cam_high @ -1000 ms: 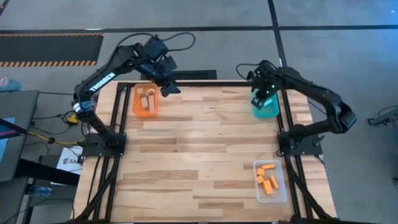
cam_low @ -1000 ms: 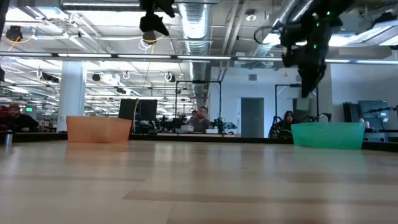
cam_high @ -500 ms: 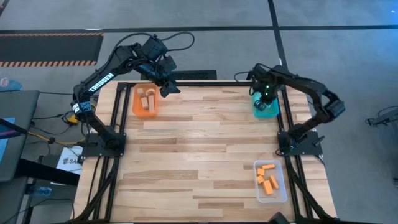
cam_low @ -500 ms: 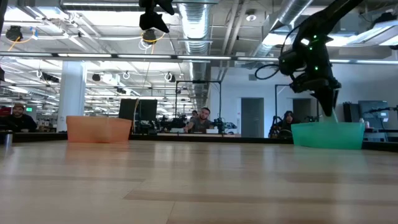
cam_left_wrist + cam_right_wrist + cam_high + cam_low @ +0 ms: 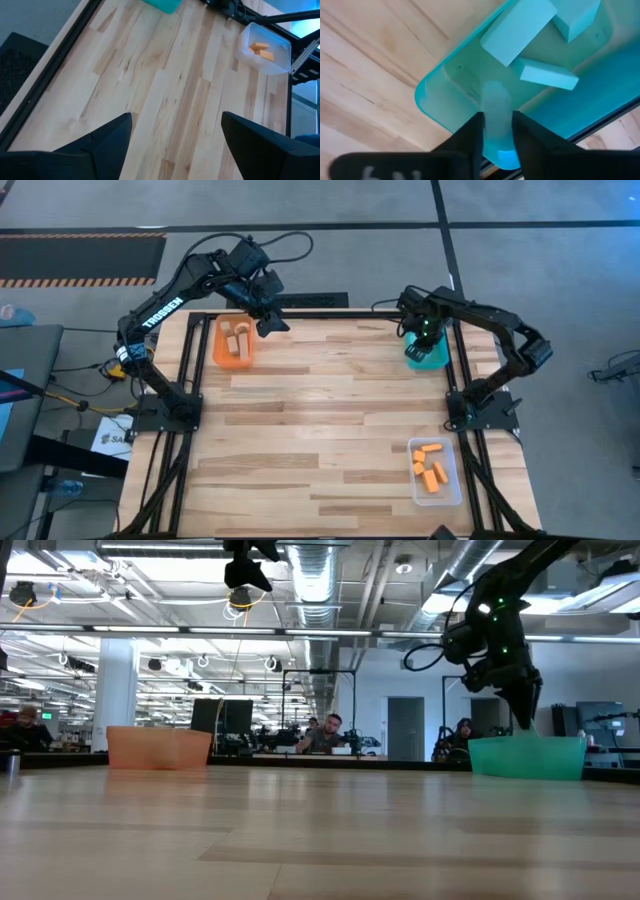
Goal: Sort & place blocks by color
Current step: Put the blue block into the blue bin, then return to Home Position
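Note:
My right gripper (image 5: 497, 119) is opening to let go of a light blue block (image 5: 496, 100) and points down into the teal tray (image 5: 436, 360) near the table's far right corner; in the low view it (image 5: 525, 712) dips behind the tray's wall (image 5: 527, 758). Three more light blue blocks (image 5: 517, 30) lie flat on the tray's floor. My left gripper (image 5: 270, 323) hangs open, high beside the orange tray (image 5: 219, 345), which holds pale wood blocks (image 5: 237, 340). Orange blocks (image 5: 430, 468) lie in the clear tray (image 5: 452, 485). My right gripper is releasing the light blue block from between its two fingers, which lie on its long sides (image 5: 492, 107). It comes from above, slanting down into the teal tray. The block's free end (image 5: 495, 90) sticks out past the fingertips over the tray's floor; whether it touches the floor, I cannot tell.
Bare wooden tabletop (image 5: 320, 410) stretches between the three trays. A black frame rail (image 5: 300, 313) runs along the far edge, and both arm bases (image 5: 175, 415) stand at the table's sides. People sit in the room beyond the table (image 5: 325, 735).
My right gripper has come down from above the teal tray until its fingers dip behind the tray's wall, tipping as it went, and it has carried the light blue block with it. My left arm has kept still.

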Robot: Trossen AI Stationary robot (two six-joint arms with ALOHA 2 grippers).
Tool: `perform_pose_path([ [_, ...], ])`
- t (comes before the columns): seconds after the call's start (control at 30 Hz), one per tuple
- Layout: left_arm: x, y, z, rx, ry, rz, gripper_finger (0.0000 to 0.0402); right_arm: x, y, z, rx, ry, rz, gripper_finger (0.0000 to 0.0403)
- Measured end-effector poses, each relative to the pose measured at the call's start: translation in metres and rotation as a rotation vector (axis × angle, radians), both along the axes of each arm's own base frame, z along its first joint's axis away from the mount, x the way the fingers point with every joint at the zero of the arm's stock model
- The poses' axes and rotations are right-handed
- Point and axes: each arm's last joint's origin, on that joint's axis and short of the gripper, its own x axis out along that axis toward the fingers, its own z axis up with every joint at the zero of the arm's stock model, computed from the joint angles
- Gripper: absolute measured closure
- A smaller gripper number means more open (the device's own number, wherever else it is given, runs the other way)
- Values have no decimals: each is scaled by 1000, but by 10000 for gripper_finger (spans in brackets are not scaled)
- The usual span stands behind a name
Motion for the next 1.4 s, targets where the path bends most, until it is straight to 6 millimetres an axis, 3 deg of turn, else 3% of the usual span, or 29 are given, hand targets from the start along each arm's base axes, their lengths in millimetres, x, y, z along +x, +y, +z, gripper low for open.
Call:
perform_pose_path([
  [0.37, -2, 0, 1, 38, 11, -2, 107, -1, 2, 2, 9, -4, 6, 154],
  [0.63, -35, -11, 34, 205, -99, 93, 107, -9, 17, 30, -38, -176, 11, 146],
  [0.73, -49, -20, 49, 269, -206, 130, 107, -13, 26, 47, -87, -307, -16, 148],
  [0.83, -61, -28, 52, 314, -288, 167, 107, -12, 36, 66, -142, -491, -10, 148],
  [1.0, -84, -42, 33, 349, -401, 251, 107, -3, 59, 99, -238, -824, 119, 148],
  [1.2, -104, -57, -18, 358, -572, 283, 107, 10, 88, 135, -428, -1203, 366, 148],
  [1.3, -111, -62, -46, 392, -704, 284, 107, 18, 95, 137, -499, -1394, 446, 149],
  [1.4, -117, -65, -76, 399, -814, 311, 107, 27, 97, 124, -525, -1556, 448, 149],
])
